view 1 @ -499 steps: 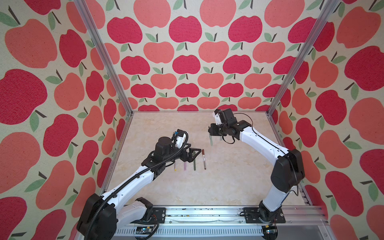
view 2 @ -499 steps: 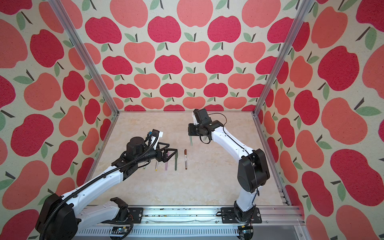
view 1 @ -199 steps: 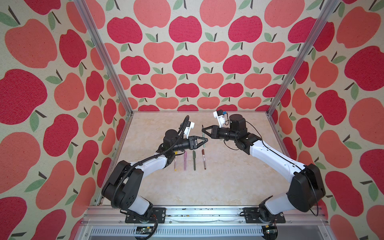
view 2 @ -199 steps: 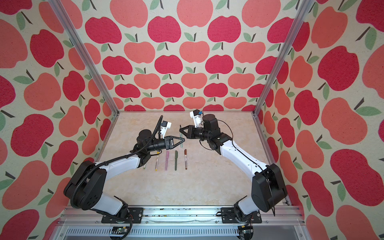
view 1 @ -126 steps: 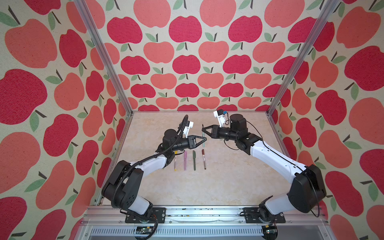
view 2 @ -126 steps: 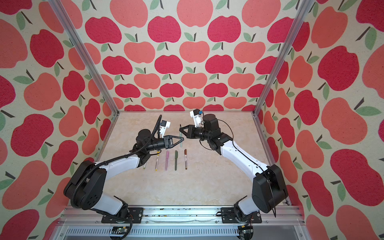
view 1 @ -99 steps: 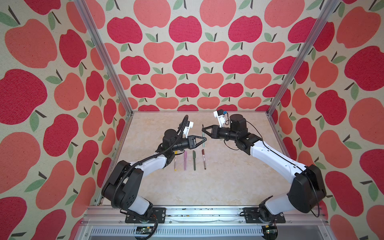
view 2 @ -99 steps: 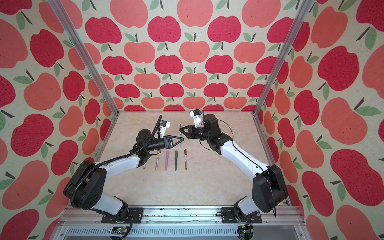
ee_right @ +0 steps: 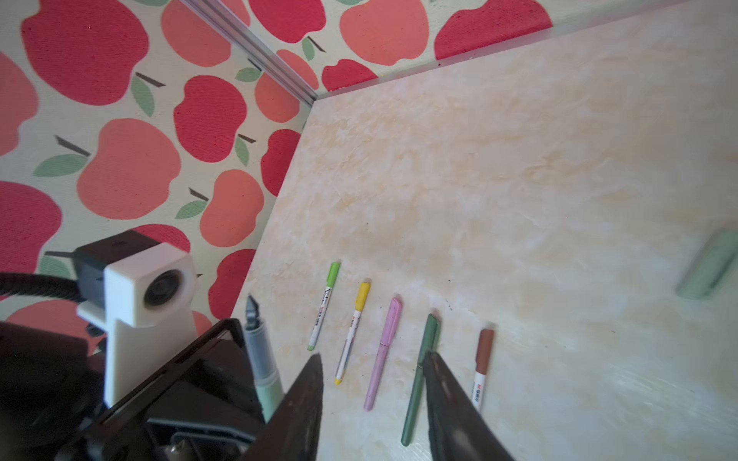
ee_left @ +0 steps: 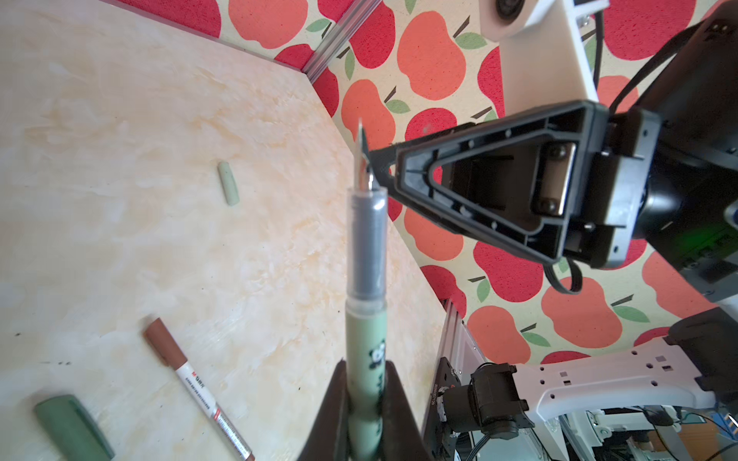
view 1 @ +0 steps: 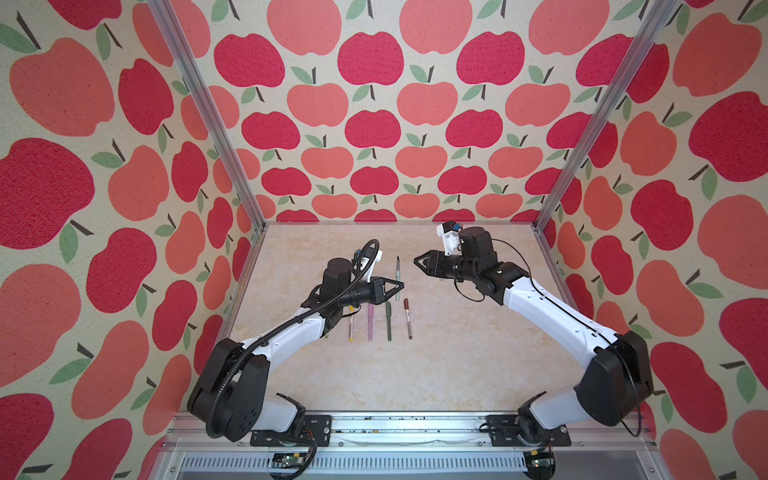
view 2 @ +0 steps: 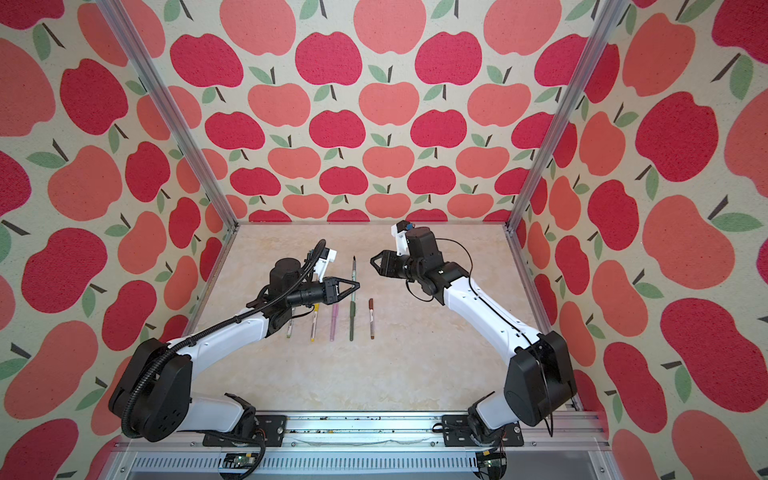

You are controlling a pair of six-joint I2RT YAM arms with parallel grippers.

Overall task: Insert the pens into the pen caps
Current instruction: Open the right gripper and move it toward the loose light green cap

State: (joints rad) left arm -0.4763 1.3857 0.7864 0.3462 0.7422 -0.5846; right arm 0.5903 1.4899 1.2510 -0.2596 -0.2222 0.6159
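Note:
My left gripper [view 1: 398, 286] [view 2: 355, 286] [ee_left: 365, 367] is shut on a pale sage pen [view 1: 397, 276] [view 2: 353, 274] [ee_left: 365, 331] [ee_right: 263, 371]. The pen is held roughly level above the table, its grey section and dark tip uncapped and pointing to the back wall. A short way to its right hovers my right gripper [view 1: 417, 261] [view 2: 372, 261] [ee_right: 373, 355], open with nothing between its fingers. A pale sage pen cap [ee_left: 228, 183] [ee_right: 711, 267] lies loose on the table; in both top views it is hidden.
Several capped pens lie in a row on the table below the held pen: lime-capped [view 2: 289, 328] [ee_right: 324, 307], yellow-capped [view 1: 351, 324] [ee_right: 353, 331], pink [view 1: 370, 322] [ee_right: 381, 355], dark green [view 1: 388, 320] [ee_right: 419, 379], brown-capped [view 1: 408, 318] [ee_left: 191, 379]. Apple-patterned walls enclose the table.
The left gripper closed on the pen while the right still held it. The right gripper has since opened, let go and drawn back to the right.

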